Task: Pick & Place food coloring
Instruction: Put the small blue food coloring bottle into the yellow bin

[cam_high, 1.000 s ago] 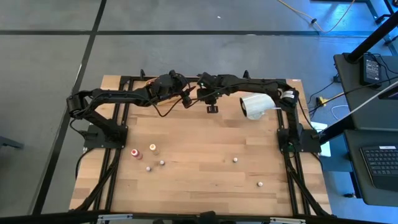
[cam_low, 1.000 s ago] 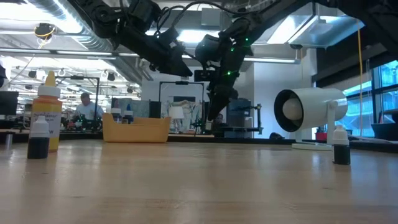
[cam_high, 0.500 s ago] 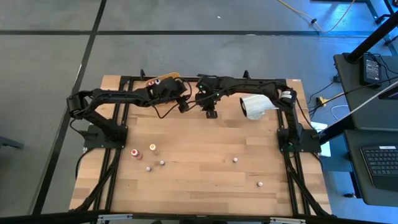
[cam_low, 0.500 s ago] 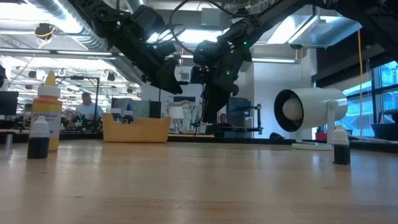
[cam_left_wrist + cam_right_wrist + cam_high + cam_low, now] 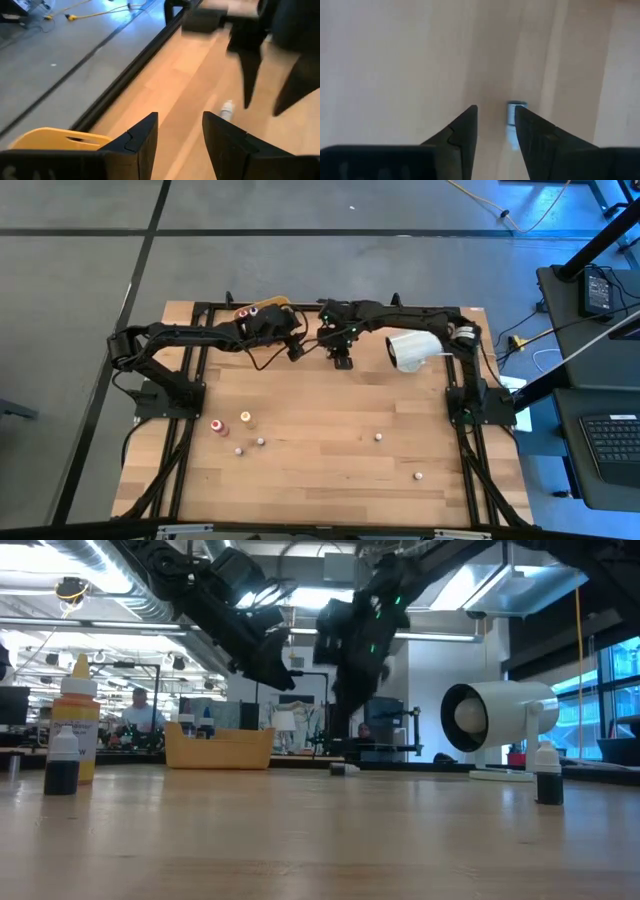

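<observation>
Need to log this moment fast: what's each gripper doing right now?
Left gripper: open, holding nothing, near the yellow tray.
Right gripper: open, empty, above a small bottle lying on the table.

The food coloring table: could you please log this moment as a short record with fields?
left gripper: open, empty, over the table's far edge near the yellow tray
right gripper: slightly open, above a small bottle lying on the table
loose bottles: several on the near half, one orange, one red
white cylinder: far right
</observation>
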Available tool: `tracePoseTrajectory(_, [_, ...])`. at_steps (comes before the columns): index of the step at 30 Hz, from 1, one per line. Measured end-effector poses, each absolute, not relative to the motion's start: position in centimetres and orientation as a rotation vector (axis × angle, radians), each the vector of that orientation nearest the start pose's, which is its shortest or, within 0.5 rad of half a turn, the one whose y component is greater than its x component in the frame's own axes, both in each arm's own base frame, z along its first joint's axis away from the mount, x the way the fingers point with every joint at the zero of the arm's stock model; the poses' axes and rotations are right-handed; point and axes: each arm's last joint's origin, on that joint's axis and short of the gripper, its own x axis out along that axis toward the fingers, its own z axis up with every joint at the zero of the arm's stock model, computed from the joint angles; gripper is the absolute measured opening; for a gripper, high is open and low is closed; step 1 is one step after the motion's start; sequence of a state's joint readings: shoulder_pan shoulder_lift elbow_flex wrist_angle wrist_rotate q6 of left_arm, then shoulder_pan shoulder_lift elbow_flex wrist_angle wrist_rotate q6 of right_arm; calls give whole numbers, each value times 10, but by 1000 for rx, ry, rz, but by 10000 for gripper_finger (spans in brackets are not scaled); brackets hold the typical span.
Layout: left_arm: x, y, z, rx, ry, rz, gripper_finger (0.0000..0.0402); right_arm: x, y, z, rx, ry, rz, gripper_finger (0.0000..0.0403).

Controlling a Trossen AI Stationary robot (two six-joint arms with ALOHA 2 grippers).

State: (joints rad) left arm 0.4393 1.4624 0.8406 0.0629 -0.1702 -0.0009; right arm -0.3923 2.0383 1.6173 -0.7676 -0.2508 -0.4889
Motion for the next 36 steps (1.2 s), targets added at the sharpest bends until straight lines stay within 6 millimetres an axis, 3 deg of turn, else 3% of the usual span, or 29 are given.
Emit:
tracePoseTrajectory(3, [277,134,221,-134,545,565,152,379,-145,233,12,1035,193,133])
tracePoseTrajectory(6, [278,133,222,-163,527,521,151,359,-131,242,49,986,196,133])
tracePoseTrajectory(11, [280,131,224,-156,504,405,149,320,-102,265,-57,835,-40,133])
tracePoseTrajectory(15, [284,126,223,-141,498,340,152,283,-78,264,-86,729,-206,133])
tracePoseTrajectory(22, [303,123,211,-32,434,212,154,229,-60,252,-74,580,-265,133])
tracePoseTrajectory(28, [324,125,191,25,347,157,151,211,-57,250,-85,501,-277,133])
tracePoseTrajectory(36, [340,132,150,13,330,162,154,209,-56,247,-112,506,-270,133])
